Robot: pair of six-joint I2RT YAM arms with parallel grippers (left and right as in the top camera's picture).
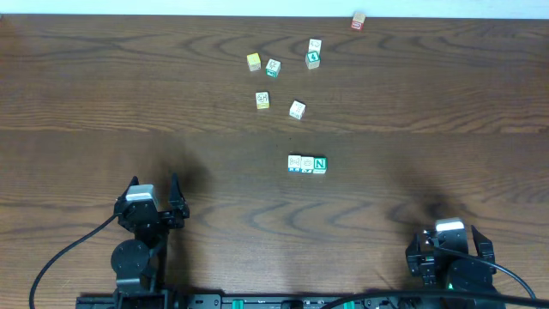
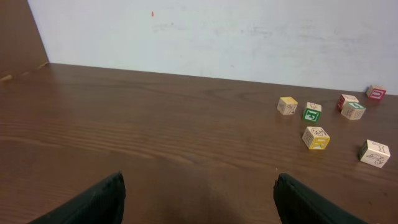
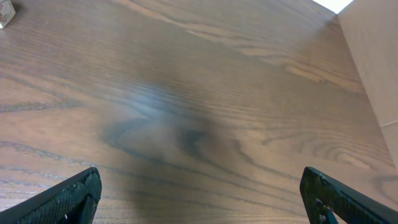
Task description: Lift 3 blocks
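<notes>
The 3 blocks stand side by side in a short row at mid-table in the overhead view: a whitish cube [image 1: 294,163], a cube with teal marks [image 1: 307,164] and one with a bold green N [image 1: 320,164]. My left gripper [image 1: 154,184] sits near the front left, well short of the row, open and empty [image 2: 199,180]. At the front right, my right gripper [image 1: 449,233] also stands open with only bare wood between its fingers [image 3: 199,173]. The left wrist view does not take in the row.
Several other cubes lie scattered farther back: two yellow-faced cubes [image 1: 253,61] [image 1: 262,100], a green-marked cube [image 1: 273,67], a white cube [image 1: 297,109], a pair one behind the other and a reddish cube [image 1: 358,21] by the far edge. A pale cube corner [image 3: 5,12] shows in the right wrist view.
</notes>
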